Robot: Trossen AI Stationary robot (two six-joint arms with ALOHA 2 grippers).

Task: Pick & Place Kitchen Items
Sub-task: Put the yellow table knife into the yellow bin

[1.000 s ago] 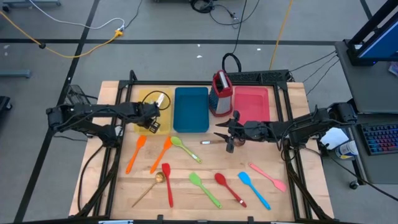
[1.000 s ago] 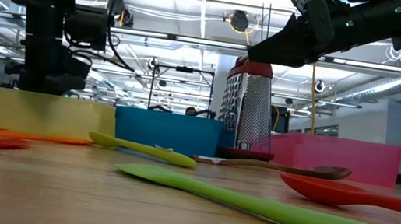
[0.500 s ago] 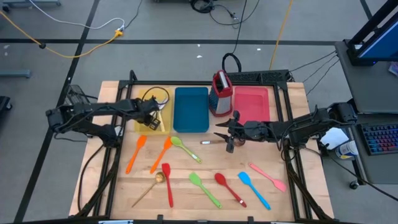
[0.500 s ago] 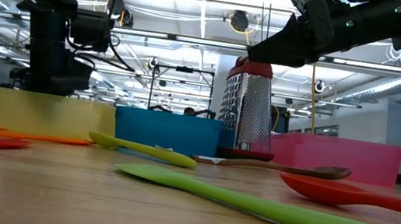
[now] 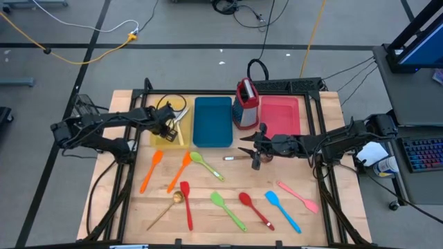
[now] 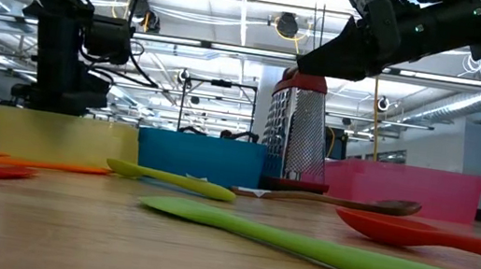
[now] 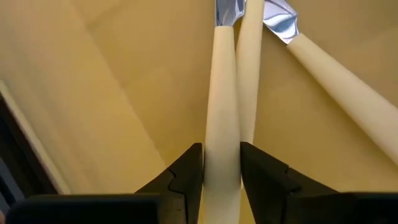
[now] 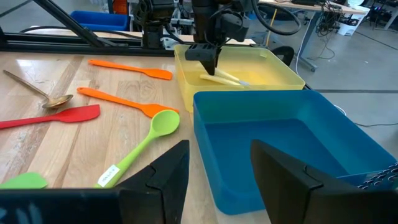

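My left gripper (image 5: 171,124) points down into the yellow tray (image 5: 160,140), part open around a cream-handled utensil (image 7: 222,124). Two more cream-handled pieces (image 7: 323,68) lie on the tray floor beside it. My right gripper (image 5: 246,147) hovers open over the table, near the blue tray (image 5: 213,121) and above a wooden spoon (image 5: 234,158). On the wood lie orange spatulas (image 5: 154,169), a green spoon (image 5: 206,164), a red spatula (image 5: 187,204), a gold spoon (image 5: 169,207), a green spatula (image 5: 227,209), a red spoon (image 5: 255,209), and blue (image 5: 282,211) and pink (image 5: 297,196) spatulas. My left gripper has the cream handle (image 7: 222,163) of one utensil between its two part-open fingers (image 7: 189,168), coming from above and pointing down. The handle runs straight out between the fingers toward its metal end (image 7: 229,11). That end reaches the tray floor beside the other pieces.
A red-topped metal grater (image 5: 246,104) stands between the blue tray and the pink tray (image 5: 280,114), close to my right arm. The three trays line the far side. The black frame rails (image 5: 318,124) run along the table's sides.
My left gripper has moved over the yellow tray toward the table's far edge, staying pointed down. The cream-handled cutlery now shows along the tray's right wall. My right arm has kept still.
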